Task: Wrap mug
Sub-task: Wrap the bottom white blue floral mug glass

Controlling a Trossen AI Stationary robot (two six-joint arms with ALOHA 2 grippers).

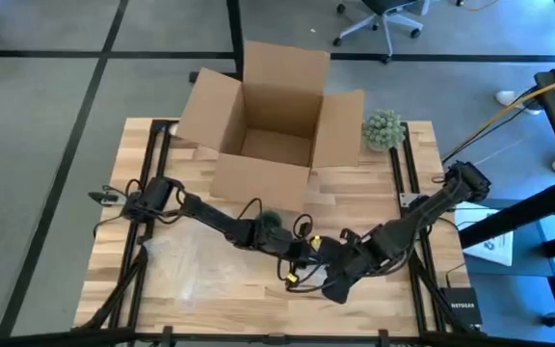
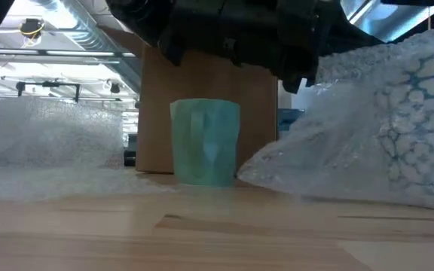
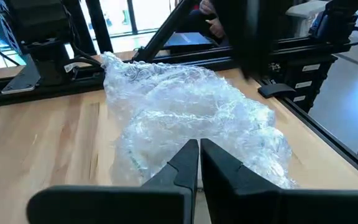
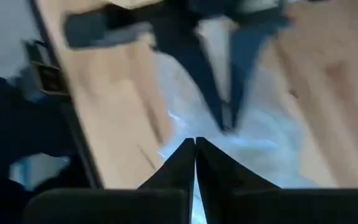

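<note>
Fingers of left gripper [image 3: 199, 163] pinched closed over bubble wrap [image 3: 185, 112]; right gripper [image 4: 194, 163] likewise closed but empty; mug [image 2: 205, 141] upright on worktop [image 2: 202, 226].

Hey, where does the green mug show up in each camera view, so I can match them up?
High view: the green mug sits mid-table, mostly hidden under the left arm, just in front of the cardboard box.
Low view: the mug stands upright at centre, before the box.
Left wrist view: not visible; only bubble wrap.
Right wrist view: not visible.
Shared landmark: the cardboard box behind the mug.
</note>
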